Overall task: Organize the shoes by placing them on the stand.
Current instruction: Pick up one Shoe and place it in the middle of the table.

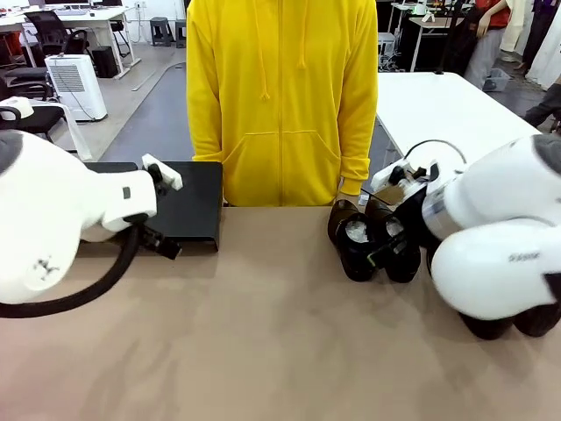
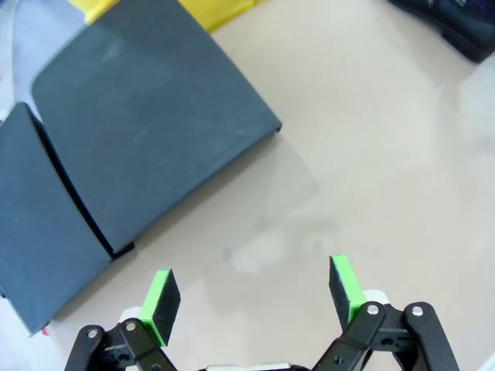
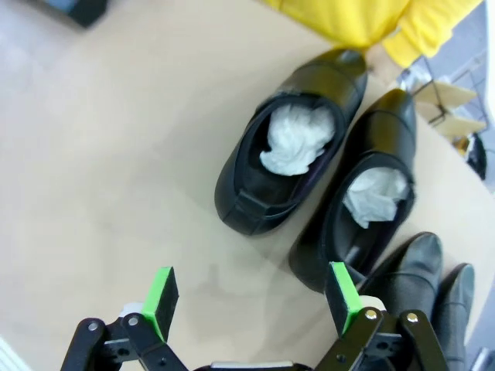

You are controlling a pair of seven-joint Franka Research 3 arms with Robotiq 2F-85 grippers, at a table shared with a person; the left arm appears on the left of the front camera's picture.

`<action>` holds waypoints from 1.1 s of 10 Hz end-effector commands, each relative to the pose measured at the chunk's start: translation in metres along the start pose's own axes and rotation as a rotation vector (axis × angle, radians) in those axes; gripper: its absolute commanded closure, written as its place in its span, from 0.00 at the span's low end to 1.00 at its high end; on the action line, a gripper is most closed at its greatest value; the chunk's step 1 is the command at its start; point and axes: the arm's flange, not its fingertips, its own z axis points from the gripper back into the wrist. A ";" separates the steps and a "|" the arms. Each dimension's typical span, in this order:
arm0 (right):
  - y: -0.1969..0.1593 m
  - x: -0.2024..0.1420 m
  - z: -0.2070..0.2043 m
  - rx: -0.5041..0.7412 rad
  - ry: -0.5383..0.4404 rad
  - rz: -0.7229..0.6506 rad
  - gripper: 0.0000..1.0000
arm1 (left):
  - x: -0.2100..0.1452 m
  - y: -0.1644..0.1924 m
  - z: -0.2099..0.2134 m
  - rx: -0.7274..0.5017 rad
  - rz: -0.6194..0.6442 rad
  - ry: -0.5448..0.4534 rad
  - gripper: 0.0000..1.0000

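Note:
Two black shoes point(image 1: 355, 241) point(image 1: 399, 250) stuffed with white paper stand side by side at the table's far right; in the right wrist view they are the left shoe point(image 3: 290, 147) and its neighbour point(image 3: 371, 201). Another pair point(image 3: 410, 278) point(image 3: 456, 297) lies to the right of them, partly behind my right arm in the front view point(image 1: 491, 326). My right gripper point(image 3: 251, 297) hangs open above bare table just beside the first pair. The black stand point(image 1: 188, 206) sits at the far left. My left gripper point(image 2: 255, 297) is open over the table next to the stand's point(image 2: 139, 147) edge.
A person in a yellow hoodie point(image 1: 280, 96) stands at the far side, between stand and shoes. The brown tabletop point(image 1: 263, 333) stretches bare across the middle and front. A white table point(image 1: 447, 110) stands behind on the right.

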 end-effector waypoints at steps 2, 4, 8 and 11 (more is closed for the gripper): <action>-0.059 -0.040 0.098 0.104 -0.101 -0.067 0.00 | -0.026 0.040 0.073 -0.210 0.036 -0.040 0.00; -0.104 -0.068 0.133 0.247 -0.172 -0.200 0.00 | -0.038 0.079 0.104 -0.292 0.115 -0.083 0.00; -0.157 -0.127 0.163 0.385 -0.280 -0.351 0.00 | -0.067 0.123 0.145 -0.372 0.253 -0.208 0.00; -0.160 -0.127 0.163 0.402 -0.270 -0.353 0.00 | -0.059 0.117 0.136 -0.403 0.234 -0.190 0.00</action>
